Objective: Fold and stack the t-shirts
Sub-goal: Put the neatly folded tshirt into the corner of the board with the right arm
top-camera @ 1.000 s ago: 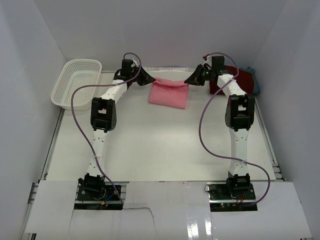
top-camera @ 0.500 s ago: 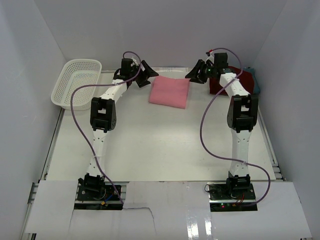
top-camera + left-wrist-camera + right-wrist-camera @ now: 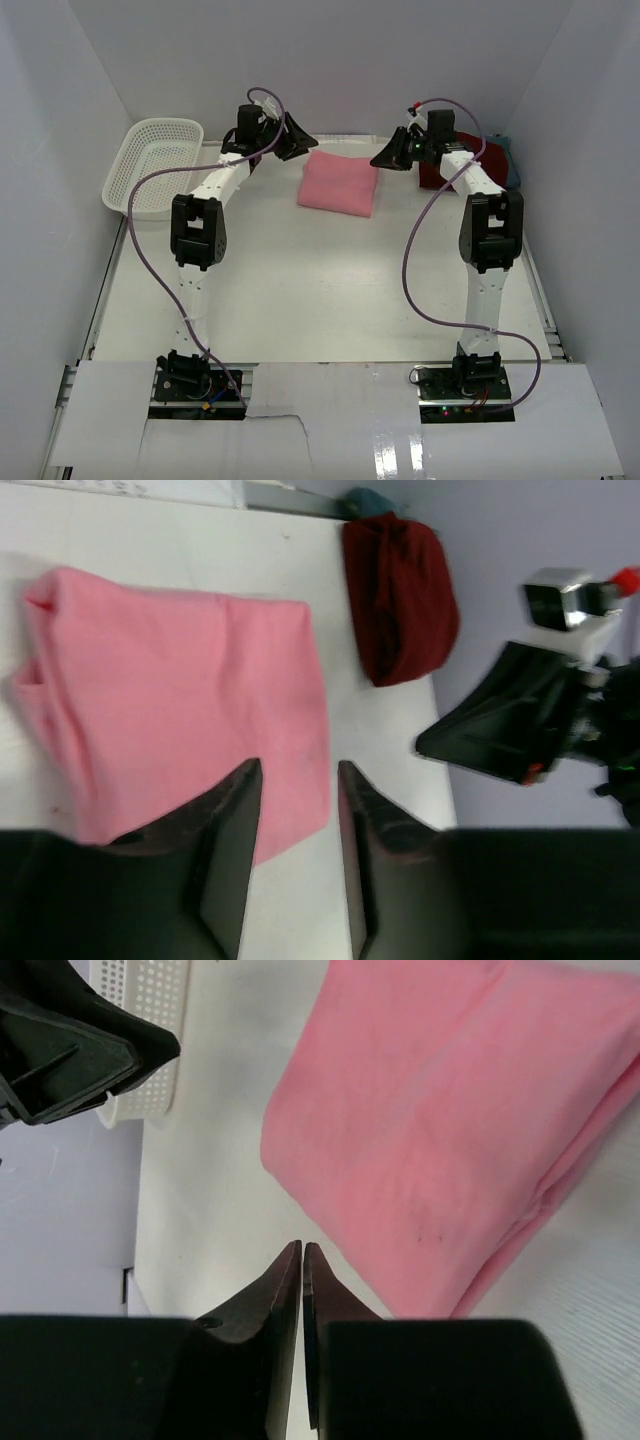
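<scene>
So, at the far left a white basket (image 3: 150,165) sits on the table (image 3: 300,290), and next over the left gripper (image 3: 298,768) hangs by the left edge of the folded pink t-shirt (image 3: 340,183), jaws spread with nothing between them. The pink one lies flat at the far middle. On its right side the right gripper (image 3: 302,1248) has its jaws pressed together on nothing, and the dark red t-shirt (image 3: 400,600) sits folded at the far right with a bit of the teal-grey t-shirt (image 3: 511,160) poking out beyond it.
</scene>
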`<move>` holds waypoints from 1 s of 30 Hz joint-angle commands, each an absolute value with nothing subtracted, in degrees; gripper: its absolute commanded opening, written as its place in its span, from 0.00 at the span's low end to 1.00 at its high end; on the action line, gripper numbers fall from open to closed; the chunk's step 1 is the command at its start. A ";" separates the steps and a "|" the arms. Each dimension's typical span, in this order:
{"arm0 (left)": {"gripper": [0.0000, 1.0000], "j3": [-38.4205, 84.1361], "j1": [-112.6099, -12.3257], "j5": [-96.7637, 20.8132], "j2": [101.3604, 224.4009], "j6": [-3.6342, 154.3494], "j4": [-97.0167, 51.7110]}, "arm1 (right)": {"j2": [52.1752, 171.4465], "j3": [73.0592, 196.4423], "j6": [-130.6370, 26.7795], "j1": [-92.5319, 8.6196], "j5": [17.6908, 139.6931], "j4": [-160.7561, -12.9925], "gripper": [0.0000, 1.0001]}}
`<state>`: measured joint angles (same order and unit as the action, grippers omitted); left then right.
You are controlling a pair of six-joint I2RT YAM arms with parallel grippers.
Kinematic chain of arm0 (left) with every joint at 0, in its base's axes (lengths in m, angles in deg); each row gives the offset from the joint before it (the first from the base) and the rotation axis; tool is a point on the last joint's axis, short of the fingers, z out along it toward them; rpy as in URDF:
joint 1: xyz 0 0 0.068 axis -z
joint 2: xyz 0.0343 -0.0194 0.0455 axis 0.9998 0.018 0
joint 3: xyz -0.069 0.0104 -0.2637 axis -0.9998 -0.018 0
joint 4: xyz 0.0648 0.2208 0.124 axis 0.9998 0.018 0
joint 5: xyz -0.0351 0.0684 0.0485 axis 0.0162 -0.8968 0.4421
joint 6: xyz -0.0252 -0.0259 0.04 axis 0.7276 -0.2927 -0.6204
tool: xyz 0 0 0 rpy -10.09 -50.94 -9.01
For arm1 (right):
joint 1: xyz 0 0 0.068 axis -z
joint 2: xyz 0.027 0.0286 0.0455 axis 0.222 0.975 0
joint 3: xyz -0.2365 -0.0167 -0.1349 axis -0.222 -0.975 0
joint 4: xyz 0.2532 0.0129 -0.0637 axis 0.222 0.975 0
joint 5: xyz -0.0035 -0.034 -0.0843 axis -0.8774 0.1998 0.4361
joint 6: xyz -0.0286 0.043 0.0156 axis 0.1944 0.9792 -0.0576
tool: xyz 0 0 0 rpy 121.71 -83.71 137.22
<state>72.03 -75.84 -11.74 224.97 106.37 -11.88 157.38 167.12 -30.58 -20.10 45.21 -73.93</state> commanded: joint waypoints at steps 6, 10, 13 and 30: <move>0.09 76.98 -72.36 3.85 232.22 110.53 -17.91 | 163.53 165.11 -21.57 -22.58 32.72 -85.71 0.08; 0.00 77.69 -71.83 7.37 235.74 113.87 -20.54 | 165.46 165.99 -19.11 -23.90 30.08 -86.85 0.08; 0.00 76.73 -71.83 8.25 236.53 114.23 -21.78 | 167.04 165.12 -17.97 -24.08 29.56 -89.40 0.08; 0.00 59.42 -69.72 -8.96 234.17 99.81 -12.29 | 174.79 174.78 -34.56 -25.05 51.08 -56.98 0.11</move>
